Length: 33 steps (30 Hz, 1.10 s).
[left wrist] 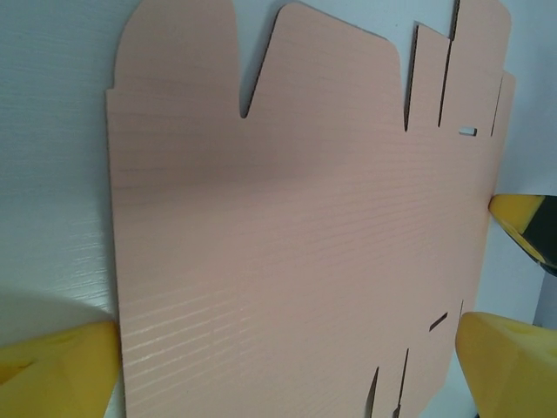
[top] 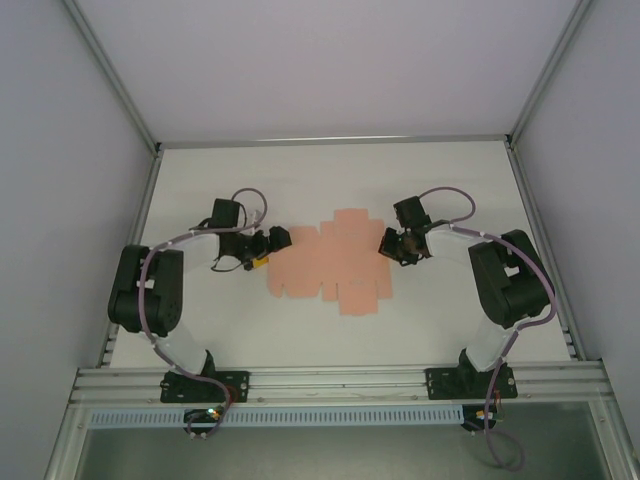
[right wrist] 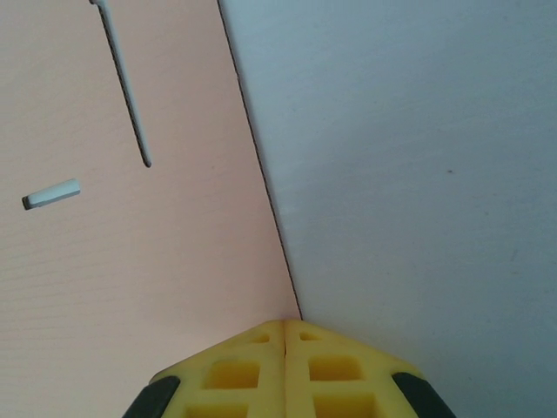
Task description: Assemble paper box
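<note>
Paper box [top: 335, 265] lies flat and unfolded on tabletop [top: 450, 180], all folding left; left end effector [top: 272, 240] spread, right end effector [top: 389, 245] pressed together.

I see a white table [top: 450, 190]. Plain pale grey walls stand round it: a back wall [top: 330, 60], a left wall [top: 50, 150] and a right wall [top: 600, 150]. Thin metal posts [top: 110, 75] run up the far corners. A metal rail [top: 330, 380] lines the near edge. The light is soft and even.
</note>
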Each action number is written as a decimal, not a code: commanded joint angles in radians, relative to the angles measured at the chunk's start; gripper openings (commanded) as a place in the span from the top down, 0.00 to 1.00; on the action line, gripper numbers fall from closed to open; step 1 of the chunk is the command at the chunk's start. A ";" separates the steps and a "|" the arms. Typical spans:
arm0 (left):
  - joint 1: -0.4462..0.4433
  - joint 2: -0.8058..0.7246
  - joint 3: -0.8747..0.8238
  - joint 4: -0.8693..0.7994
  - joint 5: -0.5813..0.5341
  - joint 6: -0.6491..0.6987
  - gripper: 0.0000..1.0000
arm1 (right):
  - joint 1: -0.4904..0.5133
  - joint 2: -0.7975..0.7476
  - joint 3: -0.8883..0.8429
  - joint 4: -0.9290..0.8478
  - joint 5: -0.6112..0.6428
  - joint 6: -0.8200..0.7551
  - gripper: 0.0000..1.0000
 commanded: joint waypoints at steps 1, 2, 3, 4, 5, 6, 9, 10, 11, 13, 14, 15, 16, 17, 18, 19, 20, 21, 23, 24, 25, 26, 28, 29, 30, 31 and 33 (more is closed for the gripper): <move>-0.064 0.052 0.011 0.063 0.177 -0.018 0.02 | 0.001 0.077 -0.053 -0.072 -0.003 -0.017 0.95; -0.064 0.042 0.012 0.071 0.183 -0.023 0.03 | 0.001 0.077 -0.056 -0.067 -0.005 -0.018 0.94; -0.065 0.025 0.013 0.075 0.186 -0.021 0.03 | -0.001 0.076 -0.059 -0.061 -0.005 -0.018 0.95; -0.064 0.009 0.018 0.067 0.182 -0.015 0.04 | -0.002 0.075 -0.061 -0.056 -0.008 -0.017 0.95; -0.063 -0.009 0.029 0.037 0.164 -0.004 0.05 | -0.004 0.074 -0.064 -0.053 -0.015 -0.017 0.95; -0.064 -0.028 0.035 0.023 0.157 -0.001 0.06 | -0.006 0.073 -0.066 -0.051 -0.022 -0.016 0.95; -0.064 -0.097 0.031 0.029 0.161 0.003 0.07 | -0.009 0.061 -0.089 -0.019 -0.046 -0.019 0.95; -0.064 -0.121 0.029 0.029 0.158 0.004 0.08 | -0.012 0.056 -0.096 -0.005 -0.057 -0.021 0.95; -0.064 -0.147 0.029 0.021 0.141 0.005 0.08 | -0.016 0.057 -0.101 0.004 -0.073 -0.026 0.94; -0.066 -0.190 0.030 0.013 0.117 0.008 0.09 | -0.018 0.059 -0.104 0.018 -0.101 -0.041 0.94; -0.066 -0.212 0.025 0.026 0.117 0.002 0.10 | -0.018 0.062 -0.107 0.030 -0.109 -0.042 0.94; -0.067 -0.232 0.020 0.039 0.120 -0.006 0.10 | -0.018 0.060 -0.113 0.044 -0.119 -0.044 0.94; -0.067 -0.247 0.015 0.052 0.125 -0.015 0.12 | -0.018 0.055 -0.121 0.059 -0.123 -0.043 0.94; -0.069 -0.262 0.009 0.074 0.133 -0.030 0.13 | -0.017 0.049 -0.130 0.076 -0.128 -0.039 0.94; -0.069 -0.273 0.002 0.093 0.140 -0.043 0.15 | -0.019 0.044 -0.134 0.089 -0.138 -0.042 0.94; -0.072 -0.282 -0.002 0.111 0.142 -0.053 0.17 | -0.019 0.041 -0.136 0.098 -0.149 -0.047 0.94; -0.077 -0.289 -0.003 0.113 0.134 -0.059 0.21 | -0.018 0.038 -0.138 0.110 -0.157 -0.050 0.94; -0.083 -0.290 0.004 0.100 0.122 -0.053 0.25 | -0.019 0.036 -0.140 0.114 -0.162 -0.051 0.94; -0.099 -0.288 0.034 0.028 0.080 -0.010 0.32 | -0.019 0.033 -0.143 0.121 -0.164 -0.052 0.94; -0.105 -0.285 0.049 -0.009 0.055 0.016 0.37 | -0.019 0.032 -0.147 0.128 -0.166 -0.051 0.94; -0.110 -0.280 0.063 -0.045 0.031 0.035 0.41 | -0.019 0.032 -0.153 0.138 -0.172 -0.052 0.94; -0.112 -0.274 0.077 -0.082 0.006 0.048 0.48 | -0.019 0.031 -0.157 0.146 -0.174 -0.051 0.94; -0.115 -0.267 0.093 -0.128 -0.039 0.062 0.60 | -0.021 0.030 -0.162 0.150 -0.174 -0.049 0.93; -0.114 -0.265 0.095 -0.140 -0.053 0.066 0.66 | -0.022 0.029 -0.163 0.148 -0.174 -0.049 0.93; -0.115 -0.266 0.096 -0.145 -0.065 0.068 0.69 | -0.023 0.027 -0.163 0.146 -0.173 -0.049 0.93; -0.119 -0.269 0.095 -0.153 -0.078 0.071 0.70 | -0.024 0.025 -0.165 0.145 -0.172 -0.052 0.93; -0.124 -0.272 0.103 -0.185 -0.114 0.088 0.72 | -0.026 0.020 -0.166 0.142 -0.168 -0.053 0.93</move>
